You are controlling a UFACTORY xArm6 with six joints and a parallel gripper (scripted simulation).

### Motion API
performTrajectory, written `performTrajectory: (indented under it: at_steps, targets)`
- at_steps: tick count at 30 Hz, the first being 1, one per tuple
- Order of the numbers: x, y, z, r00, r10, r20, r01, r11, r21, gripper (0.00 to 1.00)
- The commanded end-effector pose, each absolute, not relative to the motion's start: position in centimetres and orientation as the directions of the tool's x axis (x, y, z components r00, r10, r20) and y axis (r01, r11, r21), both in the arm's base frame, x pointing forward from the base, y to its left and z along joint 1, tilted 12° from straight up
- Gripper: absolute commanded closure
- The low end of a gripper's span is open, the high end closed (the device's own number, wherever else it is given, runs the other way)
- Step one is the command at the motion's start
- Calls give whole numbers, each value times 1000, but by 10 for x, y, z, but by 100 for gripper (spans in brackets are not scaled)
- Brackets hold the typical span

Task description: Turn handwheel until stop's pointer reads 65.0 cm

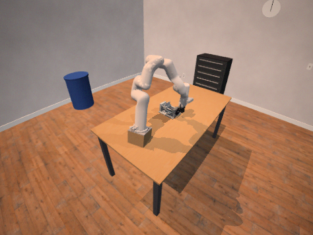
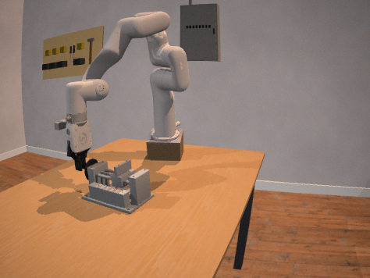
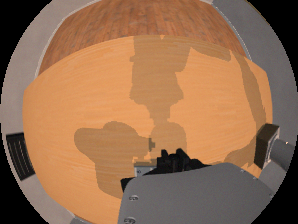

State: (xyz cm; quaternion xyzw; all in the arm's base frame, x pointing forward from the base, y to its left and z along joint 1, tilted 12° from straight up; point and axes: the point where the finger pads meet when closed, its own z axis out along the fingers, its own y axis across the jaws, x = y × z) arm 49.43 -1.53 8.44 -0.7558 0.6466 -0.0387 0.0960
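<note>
A small grey stop fixture point(image 2: 117, 187) with end blocks, rails and a scale strip on its front stands on the wooden table; it also shows in the top view point(image 1: 169, 110). Its black handwheel point(image 2: 91, 163) sits at the fixture's left end. My gripper point(image 2: 82, 163) comes down from above at that end and is shut on the handwheel. In the top view the gripper point(image 1: 180, 109) is at the fixture's right end. The wrist view shows mostly the table, with dark finger parts point(image 3: 172, 160) over a grey housing. The pointer and its reading are too small to make out.
The arm's base stands on a brown block point(image 2: 165, 148) behind the fixture. A black drawer cabinet point(image 1: 212, 72) stands past the table's far end and a blue barrel point(image 1: 78, 90) is to the left of the table. A grey box point(image 2: 200, 32) hangs on the wall.
</note>
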Motion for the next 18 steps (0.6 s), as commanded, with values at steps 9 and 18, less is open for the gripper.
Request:
performTrajectory:
  at_steps: [9, 18]
  targets:
    - [485, -17, 89, 161, -985, -65, -970, -145, -196, 94]
    - [476, -19, 89, 161, -985, -65, -970, -145, -196, 94]
